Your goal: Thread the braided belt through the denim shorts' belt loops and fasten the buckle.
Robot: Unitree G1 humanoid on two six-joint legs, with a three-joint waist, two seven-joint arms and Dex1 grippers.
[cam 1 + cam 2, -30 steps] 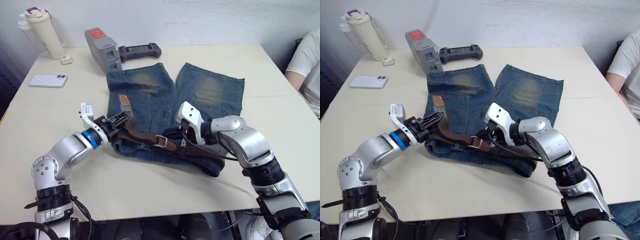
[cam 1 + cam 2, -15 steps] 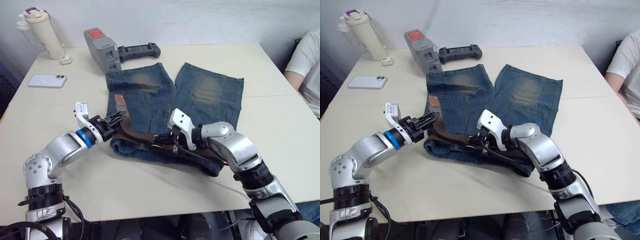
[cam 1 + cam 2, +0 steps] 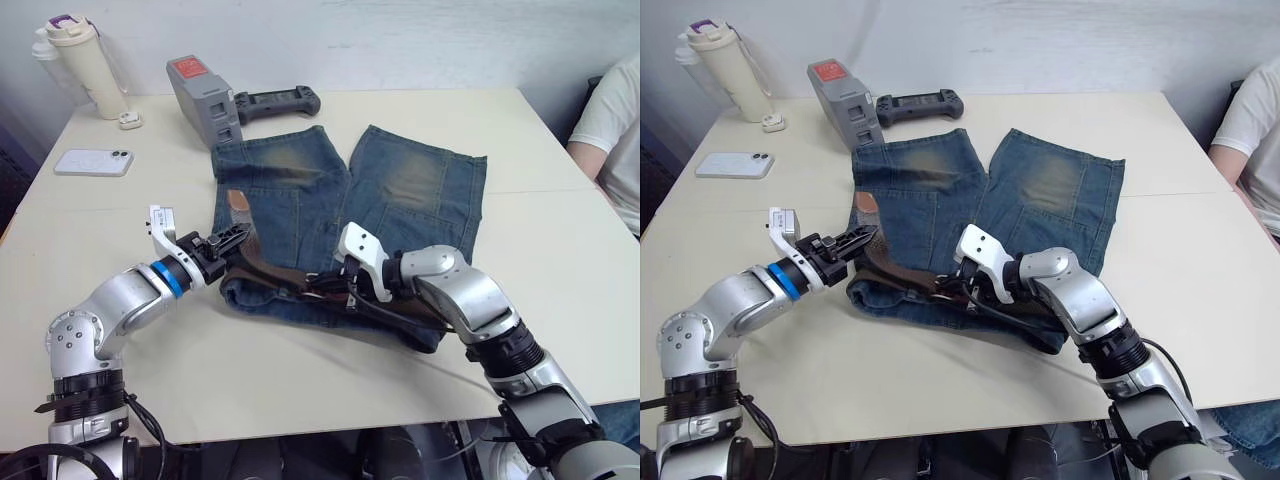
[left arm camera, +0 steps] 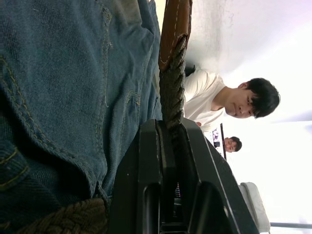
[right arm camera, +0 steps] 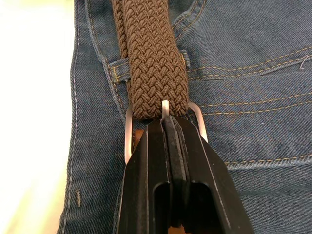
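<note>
Denim shorts (image 3: 400, 190) spread flat at centre frame on the surface (image 3: 560, 250), waistband at lower centre. Braided belt (image 3: 275, 277) running along that waistband, tan tip raised toward the upper left. Left pincer (image 3: 237, 240) clamped on the strap near that tip; right pincer (image 5: 168, 127) clamped at the buckle (image 5: 128, 134), strap already through one of the belt loops (image 5: 118, 69) beside it.

Likely trouble: pulling both ends apart could drag or bunch the denim, or slip the strap out of the grip; a twisted tip could miss the buckle frame.

Around: phone (image 3: 94, 161) and bottle (image 3: 88, 65) upper left, grey device (image 3: 204, 99) and controller (image 3: 278, 101) upper centre, a person's sleeve (image 3: 615, 120) at right edge. Grey device right by the shorts' hem; nothing obstructing.
</note>
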